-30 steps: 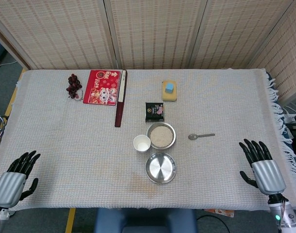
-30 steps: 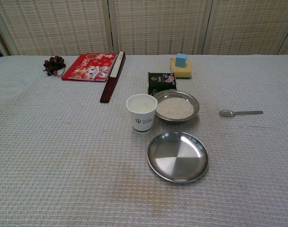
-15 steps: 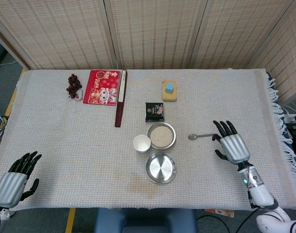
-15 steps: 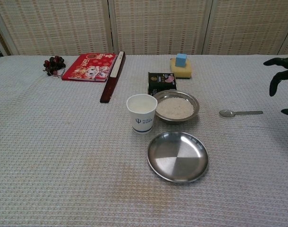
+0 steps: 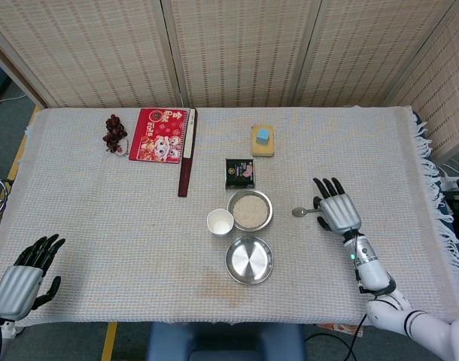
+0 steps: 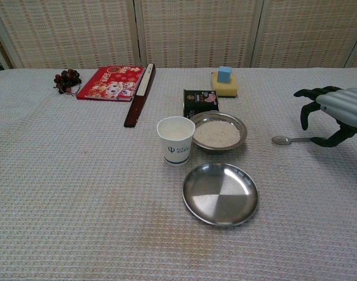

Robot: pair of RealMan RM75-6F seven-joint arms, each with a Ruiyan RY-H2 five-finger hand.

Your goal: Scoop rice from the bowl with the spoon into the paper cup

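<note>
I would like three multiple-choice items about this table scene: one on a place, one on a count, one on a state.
1. Where does the paper cup stand?
A. left of the rice bowl
B. on the empty plate
C. on the red booklet

2. How many round metal dishes are there?
A. one
B. two
C. three

3. The spoon is:
A. in the rice
B. lying on the cloth
C. inside the cup

Answers:
1. A, the cup stands beside the bowl.
2. B, bowl and plate.
3. B, it lies flat, with the right hand over its handle and not gripping it.
</note>
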